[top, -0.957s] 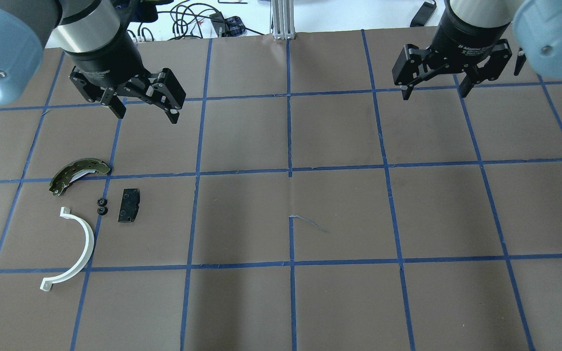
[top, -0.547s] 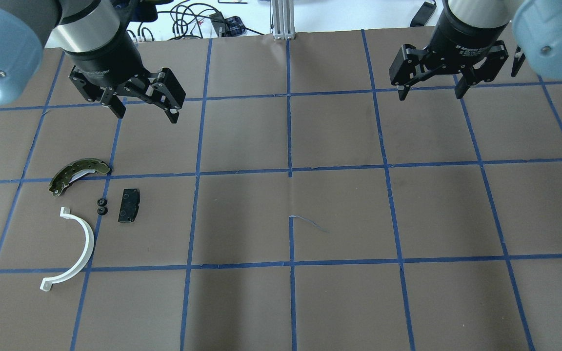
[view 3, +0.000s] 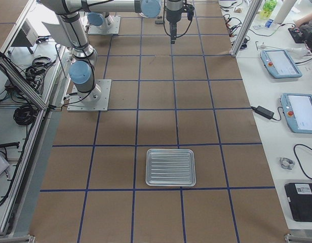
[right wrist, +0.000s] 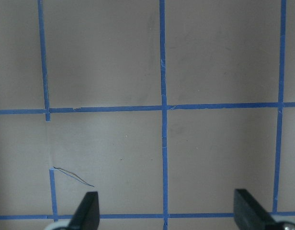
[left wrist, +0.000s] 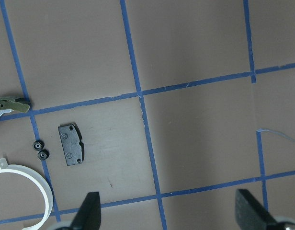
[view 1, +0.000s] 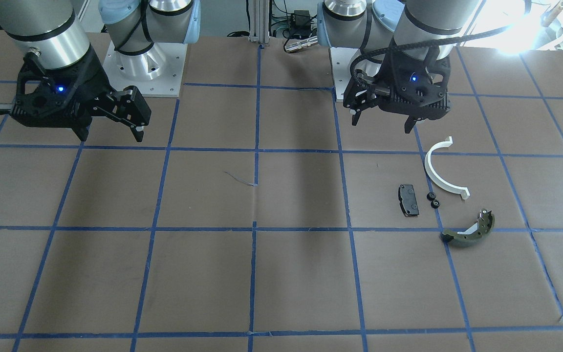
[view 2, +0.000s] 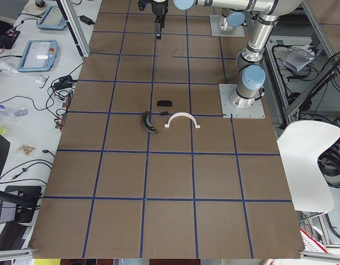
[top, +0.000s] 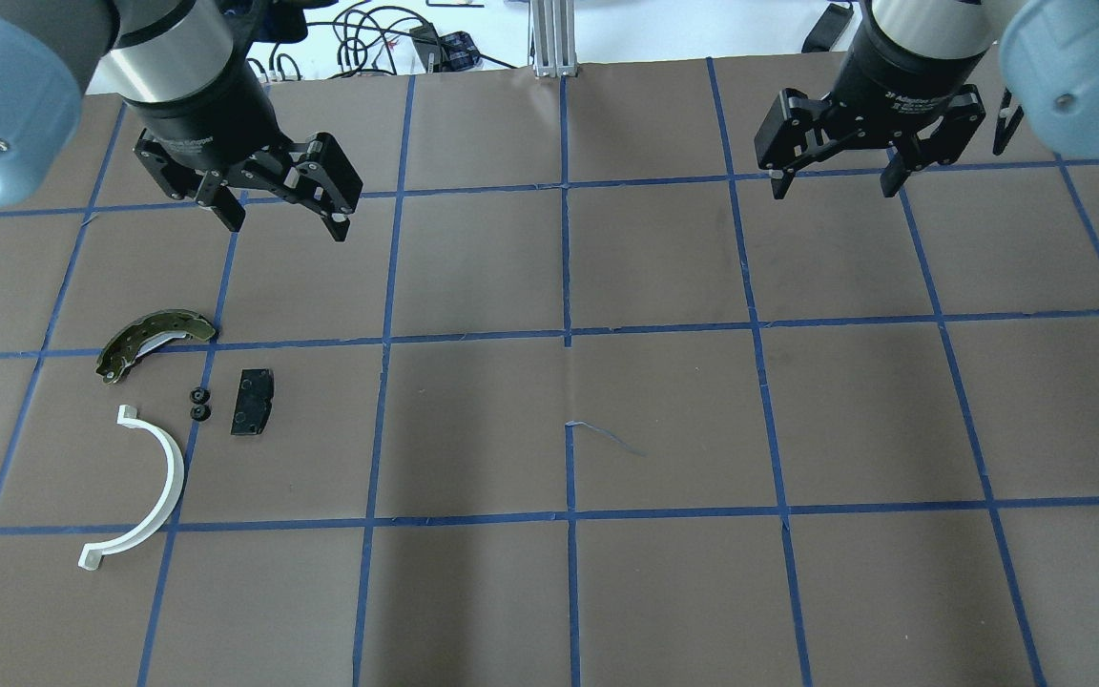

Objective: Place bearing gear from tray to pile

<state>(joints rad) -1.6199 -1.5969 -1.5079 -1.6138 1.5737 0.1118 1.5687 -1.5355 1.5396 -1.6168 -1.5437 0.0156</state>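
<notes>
Hovering over the brown table [top: 664,410], both grippers hold nothing.
The left gripper [top: 287,227] and the right gripper [top: 834,189] each have their fingers spread wide. Two small black bearing gears [top: 197,395] lie just beside each other in the pile, between the black pad [top: 252,402] and the white half-ring [top: 168,477], near the olive shoe [top: 154,339]. The ribbed metal tray [view 3: 171,167] sits well apart, towards the table's right end.
</notes>
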